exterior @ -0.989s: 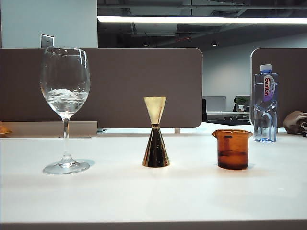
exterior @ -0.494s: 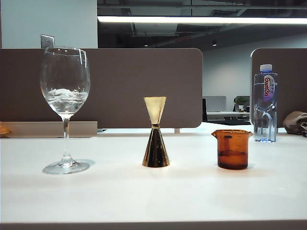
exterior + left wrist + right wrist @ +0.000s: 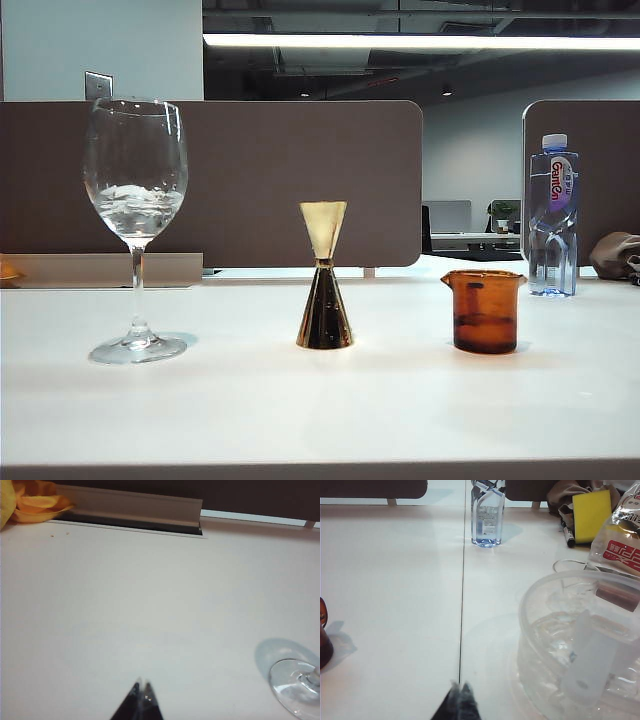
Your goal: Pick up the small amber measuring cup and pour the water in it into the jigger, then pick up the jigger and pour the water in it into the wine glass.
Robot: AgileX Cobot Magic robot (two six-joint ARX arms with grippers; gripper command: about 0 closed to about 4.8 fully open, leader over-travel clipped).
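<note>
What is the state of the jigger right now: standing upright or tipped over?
Upright. The jigger stands on its wider dark cone on the table, gold cone on top, untouched by either gripper.

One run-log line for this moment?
phase: pre-grasp | left tool: shut, near wine glass foot | right tool: shut, empty | amber cup, jigger: upright, untouched

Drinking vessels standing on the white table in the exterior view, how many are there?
3: the wine glass at left, the jigger in the middle, the small amber measuring cup at right. The water bottle stands behind.
</note>
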